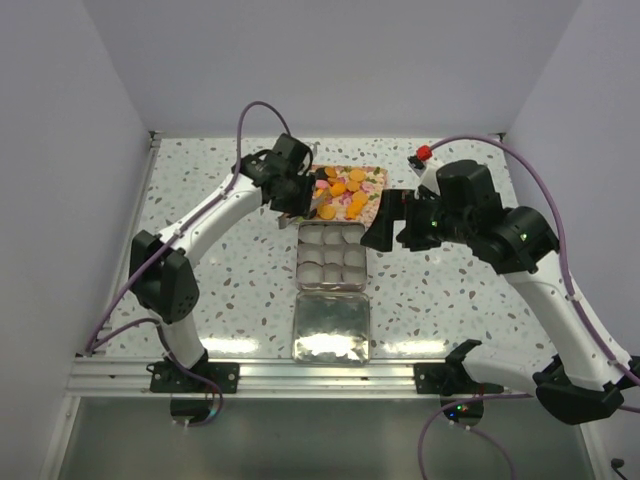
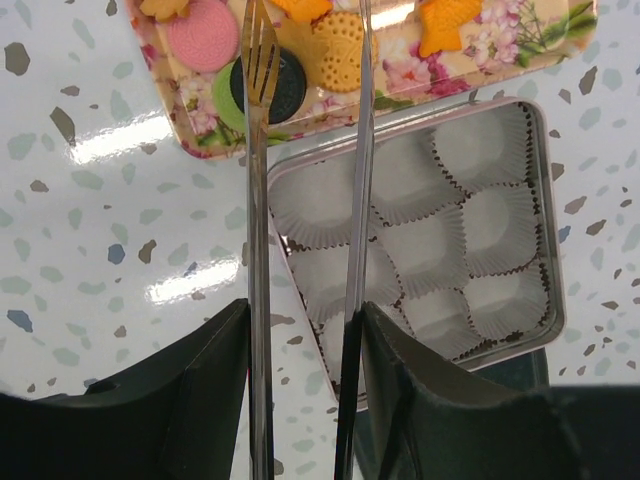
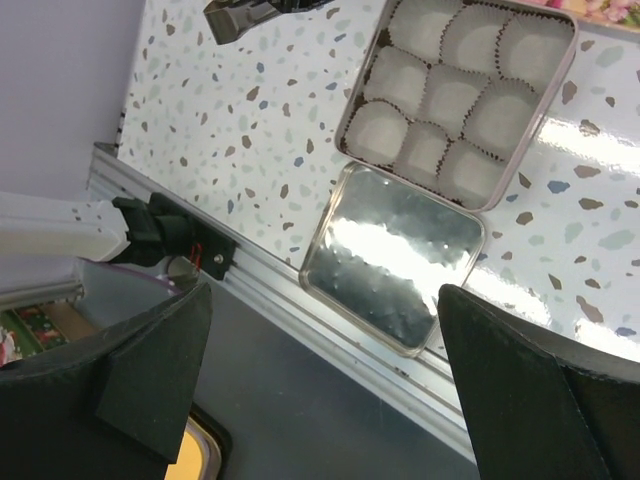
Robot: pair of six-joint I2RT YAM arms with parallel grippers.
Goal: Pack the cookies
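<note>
Picking stage; nothing in the tin (image 2: 544,200) yet. Clamps the left claw (image 2: 305,380) on tongs (image 2: 258,260), tips apart over the cookies (image 2: 340,50) on the floral tray (image 2: 500,45); holds the right claw (image 3: 320,390) spread, empty. Next: pinch one cookie, carry to tin.

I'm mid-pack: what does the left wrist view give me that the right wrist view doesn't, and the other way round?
Only the left wrist shows the cookies on the floral tray, and the metal tongs clamped in the left gripper, tips reaching over that tray. Only the right wrist shows the whole lid lying flat next to the tin, toward the table's near rail, and the right gripper open and empty. Both show the tin, its paper cups all empty.
</note>
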